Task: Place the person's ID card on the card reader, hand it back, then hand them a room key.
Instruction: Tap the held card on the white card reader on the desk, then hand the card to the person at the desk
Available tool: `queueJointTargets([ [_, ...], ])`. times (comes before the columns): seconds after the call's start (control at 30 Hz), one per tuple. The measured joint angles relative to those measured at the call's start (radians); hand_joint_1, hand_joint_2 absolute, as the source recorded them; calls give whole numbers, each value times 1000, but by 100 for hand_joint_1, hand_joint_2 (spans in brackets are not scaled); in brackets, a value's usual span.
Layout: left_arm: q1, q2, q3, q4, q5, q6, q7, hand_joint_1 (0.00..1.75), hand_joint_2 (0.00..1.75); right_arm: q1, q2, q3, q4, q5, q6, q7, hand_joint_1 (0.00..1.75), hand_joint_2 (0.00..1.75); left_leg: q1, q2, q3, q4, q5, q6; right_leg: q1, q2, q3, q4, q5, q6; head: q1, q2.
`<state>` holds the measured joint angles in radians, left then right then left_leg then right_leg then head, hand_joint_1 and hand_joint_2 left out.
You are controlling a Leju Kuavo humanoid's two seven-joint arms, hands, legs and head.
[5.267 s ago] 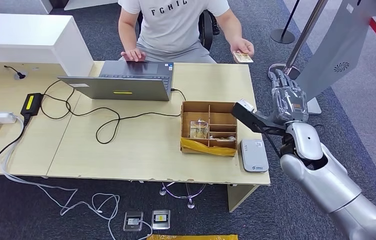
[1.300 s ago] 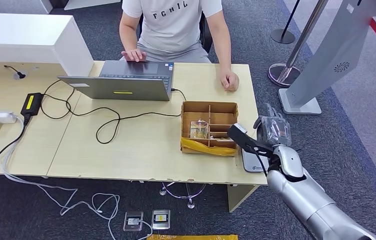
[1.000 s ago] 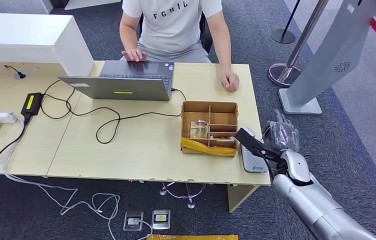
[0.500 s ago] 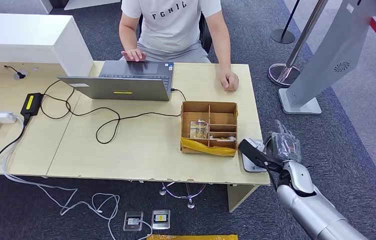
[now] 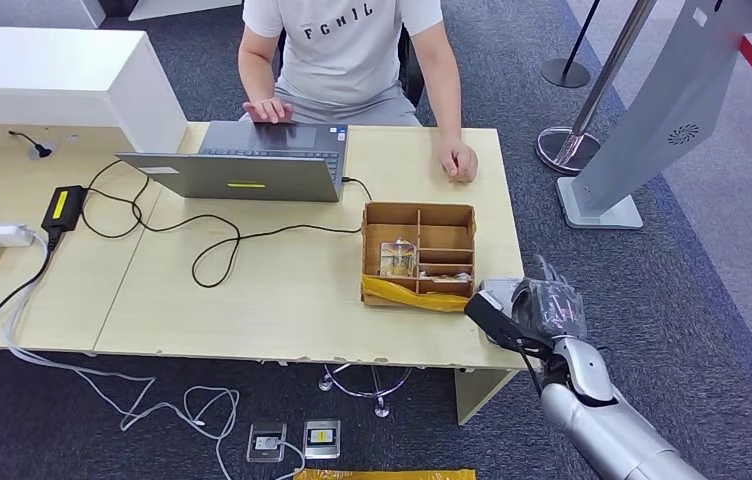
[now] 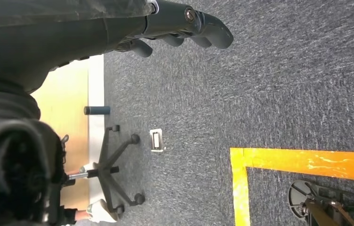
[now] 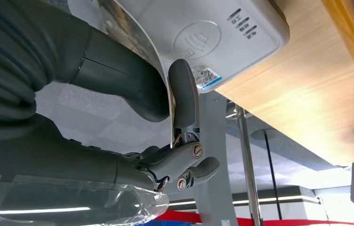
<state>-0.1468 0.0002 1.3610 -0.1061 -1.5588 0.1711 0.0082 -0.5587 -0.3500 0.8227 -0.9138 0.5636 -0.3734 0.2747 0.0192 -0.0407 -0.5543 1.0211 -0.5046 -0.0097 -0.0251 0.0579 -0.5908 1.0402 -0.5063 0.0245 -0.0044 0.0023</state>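
The desk (image 5: 282, 300) is serving as a reception counter, with the person (image 5: 352, 50) sitting at its far side, one hand on the laptop (image 5: 252, 165) and the other resting on the wood, apparently waiting while the card is being read. Nearer the robot, the cardboard box (image 5: 419, 255) with its compartments is sitting just beside the card reader (image 7: 203, 37), probably so that room keys are lying within easy reach, though what the compartments are holding is too small to make out. The reader itself is lying flat at the desk's near right corner, where the right arm can get to it without leaning across. The right arm is coming up from below, bent at the elbow, bringing the right hand (image 5: 542, 305) in over that corner. The hand is pinching the ID card (image 7: 158, 70) between its thick thumb and a darker finger, with the card's upper edge meeting the reader's face; the card is standing tilted rather than flat, so the placing looks not yet finished. The left hand (image 6: 184, 23) is hanging over the carpet, its fingers gently curled and holding nothing.
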Motion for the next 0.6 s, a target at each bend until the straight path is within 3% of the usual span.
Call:
queueJointTargets([
  [0.33, 0, 0, 0, 0, -6, 6, 11, 0, 0, -17, 14, 4, 58, -2, -14, 3, 175, 175, 0, 0, 0, 0, 0, 0, 0, 0, 0, 0, 0, 0, 0, 0],
  [0.6, 0, 5, 0, 0, -11, -20, -8, 0, 0, -45, -38, -2, -4, 104, 55, 130, 175, 175, 0, 0, 0, 0, 0, 0, 0, 0, 0, 0, 0, 0, 0, 0],
])
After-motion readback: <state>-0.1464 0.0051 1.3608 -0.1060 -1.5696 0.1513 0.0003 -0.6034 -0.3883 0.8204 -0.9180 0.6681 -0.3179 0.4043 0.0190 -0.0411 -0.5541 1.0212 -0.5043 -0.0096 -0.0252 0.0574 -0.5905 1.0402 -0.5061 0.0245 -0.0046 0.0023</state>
